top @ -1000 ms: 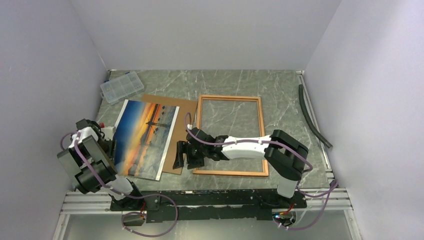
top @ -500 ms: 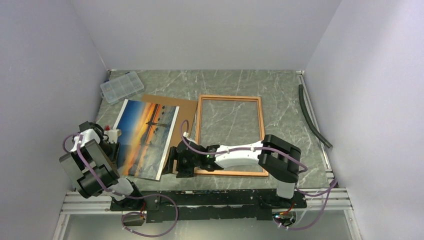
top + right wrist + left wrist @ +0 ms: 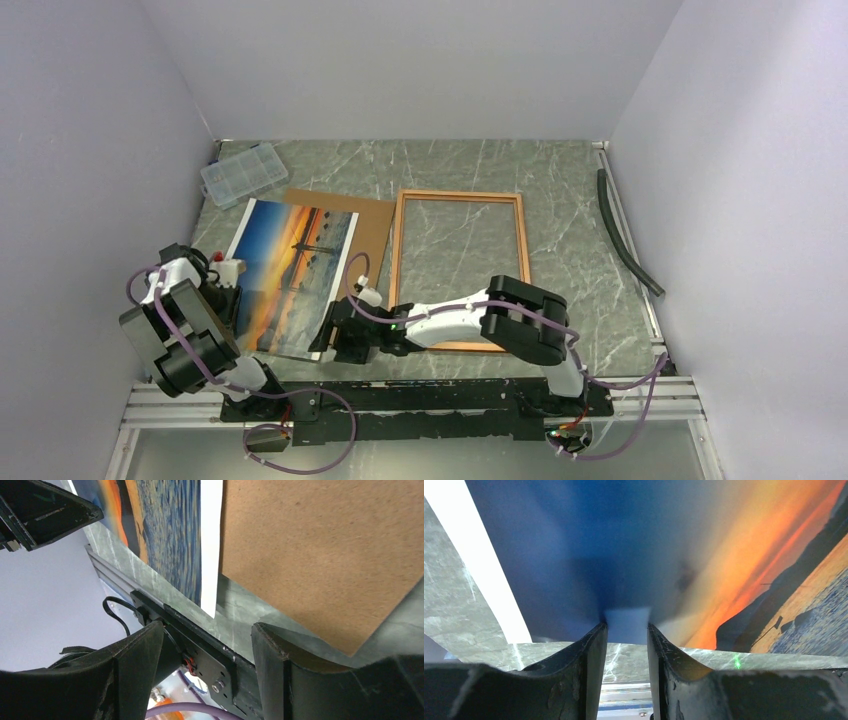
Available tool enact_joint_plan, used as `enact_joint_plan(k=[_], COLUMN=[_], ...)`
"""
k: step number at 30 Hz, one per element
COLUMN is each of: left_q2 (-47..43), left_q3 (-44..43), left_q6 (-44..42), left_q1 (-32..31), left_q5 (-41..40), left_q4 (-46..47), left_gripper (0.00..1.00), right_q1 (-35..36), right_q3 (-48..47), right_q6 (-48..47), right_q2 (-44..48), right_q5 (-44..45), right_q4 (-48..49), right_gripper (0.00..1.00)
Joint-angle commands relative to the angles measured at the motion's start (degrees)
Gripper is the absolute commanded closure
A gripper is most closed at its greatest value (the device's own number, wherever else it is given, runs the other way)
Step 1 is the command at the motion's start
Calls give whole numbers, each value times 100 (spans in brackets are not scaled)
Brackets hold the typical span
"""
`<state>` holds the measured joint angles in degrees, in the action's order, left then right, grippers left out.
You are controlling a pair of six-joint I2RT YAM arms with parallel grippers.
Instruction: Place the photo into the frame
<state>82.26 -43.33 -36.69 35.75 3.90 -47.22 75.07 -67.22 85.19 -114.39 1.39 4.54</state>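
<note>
Lab: white-walled cell (image 3: 420,70), alu rails (image 3: 175,405)

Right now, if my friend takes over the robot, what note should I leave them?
The left gripper is open, over the near edge of the photo.
The right gripper is open, beside the photo's near right corner.
The photo lies partly on the backing board, left of the frame, which is empty.
Done: nothing yet.
Left: grip the photo and lay it in the frame.

No legible text, no labels or brands, no numbers or signs
</note>
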Motion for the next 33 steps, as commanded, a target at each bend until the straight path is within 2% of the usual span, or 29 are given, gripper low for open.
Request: enact_joint_plan(k=[1, 11, 22, 33], left_q2=[-276, -413, -320, -315], left_q3=[91, 115, 182, 224], left_q6=[-195, -321, -413, -495], left_q1=[-16, -17, -19, -22], left_q5=[186, 192, 147, 172], left_q4=[-85, -202, -139, -190], left_gripper=[60, 62, 64, 66], right_q1=[135, 267, 250, 195], right_q3=[-275, -536, -190, -172], right_q6=[236, 294, -50, -83], right_q2=[-102, -437, -374, -410], right_q5=[486, 1090, 1114, 1082], right_q4=[246, 552, 1906, 2124], right_gripper=[32, 34, 38, 45])
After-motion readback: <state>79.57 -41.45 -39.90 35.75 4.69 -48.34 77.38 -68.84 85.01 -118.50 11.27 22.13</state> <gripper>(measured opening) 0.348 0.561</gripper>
